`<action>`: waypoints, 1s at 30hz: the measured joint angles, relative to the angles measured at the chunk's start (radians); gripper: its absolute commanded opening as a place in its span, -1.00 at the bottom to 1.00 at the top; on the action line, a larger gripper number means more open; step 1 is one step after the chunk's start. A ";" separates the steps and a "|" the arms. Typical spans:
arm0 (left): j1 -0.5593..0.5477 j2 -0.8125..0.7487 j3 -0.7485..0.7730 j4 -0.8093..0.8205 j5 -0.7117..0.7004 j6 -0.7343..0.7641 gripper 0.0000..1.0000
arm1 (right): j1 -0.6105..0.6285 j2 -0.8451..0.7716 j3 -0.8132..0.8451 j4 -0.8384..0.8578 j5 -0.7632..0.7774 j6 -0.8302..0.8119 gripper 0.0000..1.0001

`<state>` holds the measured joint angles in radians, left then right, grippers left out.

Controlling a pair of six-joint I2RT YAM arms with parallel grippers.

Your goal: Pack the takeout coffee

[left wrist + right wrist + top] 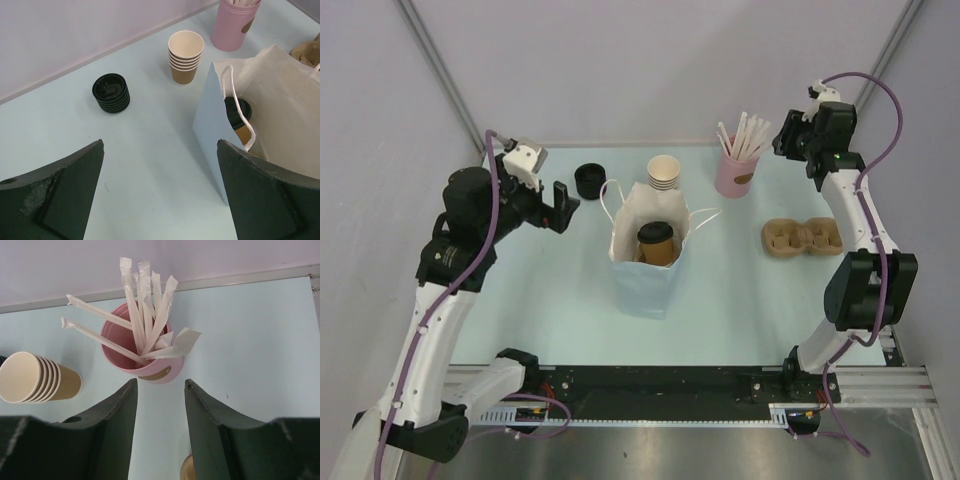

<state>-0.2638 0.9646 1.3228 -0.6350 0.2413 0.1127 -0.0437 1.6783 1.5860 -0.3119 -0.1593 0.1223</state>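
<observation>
The takeout coffee (239, 117), a brown kraft cup with a black lid, stands upright inside the paper bag (280, 100), ahead-right of the left tool (160, 197).

Paper, plastic and pulp on a matt tabletop

The takeout coffee (658, 243) is matt brown kraft paper under a smooth black plastic lid. It sits in a white paper bag (640, 288) with a matt, creased face. The stacked lids (111, 93) are ribbed, faintly glossy black plastic. The cup carrier (803, 237) looks like rough moulded pulp. The table (740, 300) is smooth and matt.
</observation>
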 measured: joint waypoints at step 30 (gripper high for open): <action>0.109 -0.004 -0.035 0.028 0.105 -0.036 0.99 | 0.000 0.074 0.029 0.059 0.011 0.004 -0.17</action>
<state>-0.1547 0.9604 1.2881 -0.6067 0.3462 0.0769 -0.0437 1.7523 1.6154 -0.2527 -0.1482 0.1265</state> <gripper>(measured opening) 0.995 0.384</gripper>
